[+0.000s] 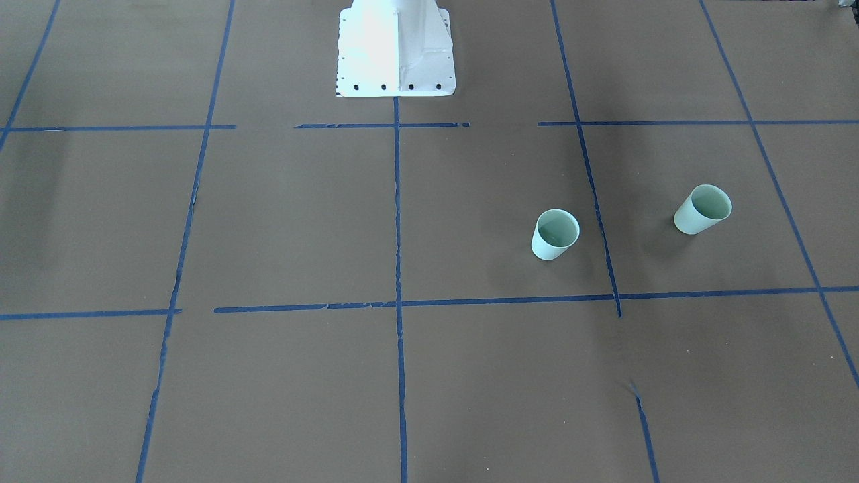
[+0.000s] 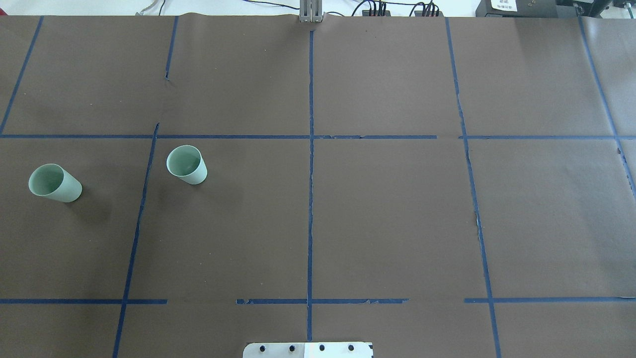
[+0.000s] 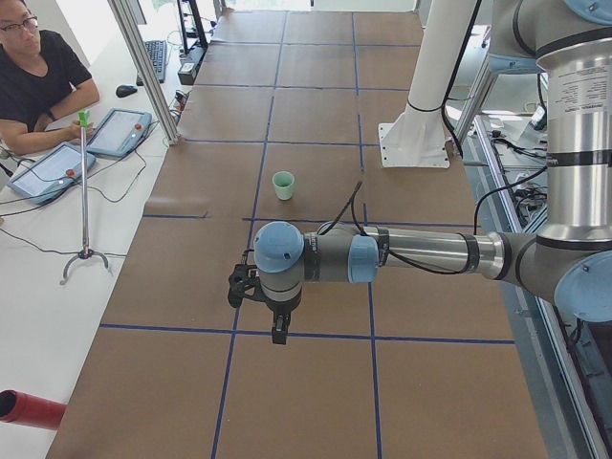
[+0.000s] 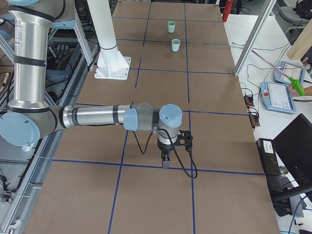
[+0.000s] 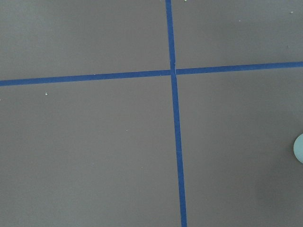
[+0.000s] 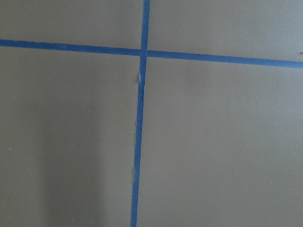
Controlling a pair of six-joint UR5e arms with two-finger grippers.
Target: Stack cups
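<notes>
Cups: we log two, both upright with mouths up, well apart, at the left middle of the overhead view.
Outer cup (image 2: 53,183): near the left edge of the frame.
Inner cup (image 2: 187,165): right of it, across a blue tape line (image 2: 142,199).
Left gripper (image 3: 277,330): lower centre of the exterior left view, above the brown table (image 2: 397,223); we cannot tell how wide it stands.
Right gripper (image 4: 165,161): centre of the exterior right view, pointing down; again we cannot tell its spread.
</notes>
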